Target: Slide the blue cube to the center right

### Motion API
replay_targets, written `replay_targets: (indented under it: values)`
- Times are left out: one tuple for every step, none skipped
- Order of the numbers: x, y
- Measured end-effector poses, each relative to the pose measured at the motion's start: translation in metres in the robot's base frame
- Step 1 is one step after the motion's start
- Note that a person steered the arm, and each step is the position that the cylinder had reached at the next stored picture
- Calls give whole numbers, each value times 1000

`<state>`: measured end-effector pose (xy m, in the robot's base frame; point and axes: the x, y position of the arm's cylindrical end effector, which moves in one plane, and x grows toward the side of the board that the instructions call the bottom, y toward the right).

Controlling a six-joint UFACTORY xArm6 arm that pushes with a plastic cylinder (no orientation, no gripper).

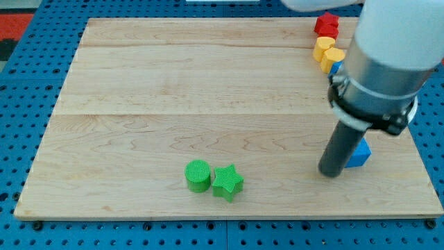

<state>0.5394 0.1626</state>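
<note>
The blue cube (361, 153) lies near the view's right edge of the wooden board (173, 90), below the middle, partly hidden by the rod. My tip (331, 172) rests on the board just left of the cube, touching or nearly touching its left side. The arm's grey body covers the area above the cube.
A green cylinder (198, 175) and a green star (227, 182) sit together at the bottom centre. At the top right are a red block (327, 25), two yellow blocks (323, 46) (334, 57) and a sliver of another blue block (335, 68) beside the arm.
</note>
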Motion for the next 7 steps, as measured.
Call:
replay_targets:
  values:
    - [-49,17]
    - [-50,-1]
    - [-20,-21]
    - [23,2]
    - [24,46]
    - [-30,48]
    - [-80,43]
